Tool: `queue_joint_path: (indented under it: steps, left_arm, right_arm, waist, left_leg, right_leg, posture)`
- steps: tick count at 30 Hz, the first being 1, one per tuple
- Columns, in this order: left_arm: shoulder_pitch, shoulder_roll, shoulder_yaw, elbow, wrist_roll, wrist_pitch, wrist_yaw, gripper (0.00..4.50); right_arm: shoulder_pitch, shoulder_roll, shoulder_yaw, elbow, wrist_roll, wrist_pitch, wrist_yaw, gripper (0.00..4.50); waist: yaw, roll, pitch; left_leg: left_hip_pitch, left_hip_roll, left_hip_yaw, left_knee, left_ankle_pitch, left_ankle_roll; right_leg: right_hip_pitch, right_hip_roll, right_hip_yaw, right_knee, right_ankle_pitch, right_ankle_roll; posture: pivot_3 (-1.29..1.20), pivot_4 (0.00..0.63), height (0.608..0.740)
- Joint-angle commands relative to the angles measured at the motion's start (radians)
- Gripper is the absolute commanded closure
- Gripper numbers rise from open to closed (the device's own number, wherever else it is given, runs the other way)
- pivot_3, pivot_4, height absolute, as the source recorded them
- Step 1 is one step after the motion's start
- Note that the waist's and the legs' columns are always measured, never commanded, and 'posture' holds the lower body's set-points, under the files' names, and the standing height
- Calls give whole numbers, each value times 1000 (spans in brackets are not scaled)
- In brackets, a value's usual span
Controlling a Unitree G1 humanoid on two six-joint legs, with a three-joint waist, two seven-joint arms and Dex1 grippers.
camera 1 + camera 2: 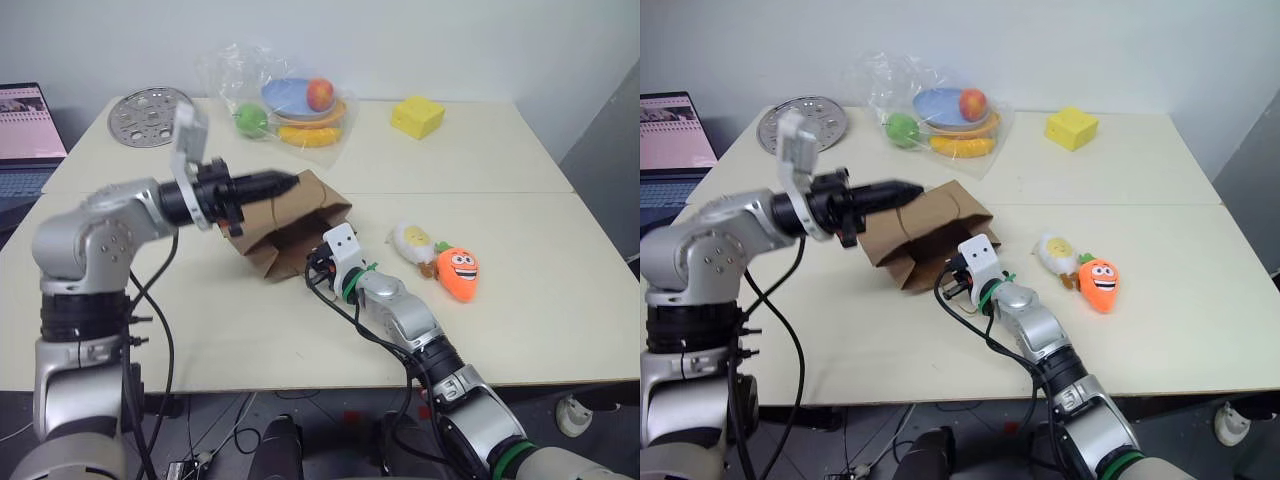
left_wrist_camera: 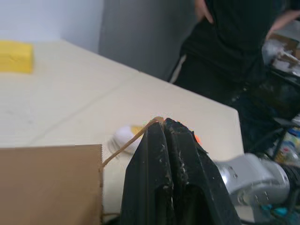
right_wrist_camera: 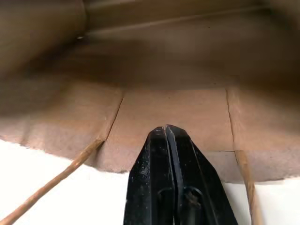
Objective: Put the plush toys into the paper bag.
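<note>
- My left gripper [image 2: 165, 123] pinches the brown kraft paper bag's [image 1: 300, 215] tan loop handle [image 2: 129, 143], lifting its upper edge.
- My right gripper [image 3: 165, 127], fingers pressed together and empty, sits at the bag's mouth.
- The orange carrot plush [image 1: 458, 272] and white egg plush [image 1: 412, 241] lie on the table to its right.

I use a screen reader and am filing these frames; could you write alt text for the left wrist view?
The left gripper, its black fingers shut on the paper bag's thin tan handle, lifts the brown paper bag above a cream table. Behind it the white egg plush lies on the table, a yellow block sits farther off, and a person in black stands by the table's edge.
</note>
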Motion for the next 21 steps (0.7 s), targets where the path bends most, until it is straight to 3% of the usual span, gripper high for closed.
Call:
queue_joint_path:
  steps: [1, 12, 21]
  left_arm:
    - [-77, 24, 37, 73, 79, -145, 22, 4500]
    - [-250, -56, 146, 286, 117, -411, 102, 4500]
    - [-275, -98, 163, 300, 103, -442, 126, 4500]
  right_arm:
    - [7, 8, 13, -31, -25, 46, 3, 4468]
    - [12, -33, -25, -64, -61, 115, -20, 4468]
    - [47, -55, -27, -115, -65, 157, -19, 4468]
  waist:
    - [0, 0, 0]
    - [4, 0, 0]
    - [9, 0, 0]
  left_leg:
    - [0, 0, 0, 0, 0, 0]
    - [0, 0, 0, -1, 0, 0]
    - [0, 0, 0, -1, 0, 0]
  right_leg:
    - [0, 0, 0, 0, 0, 0]
    - [0, 0, 0, 0, 0, 0]
    - [0, 0, 0, 0, 0, 0]
  posture:
    - [0, 150, 740]
    - [0, 150, 740]
    - [0, 150, 740]
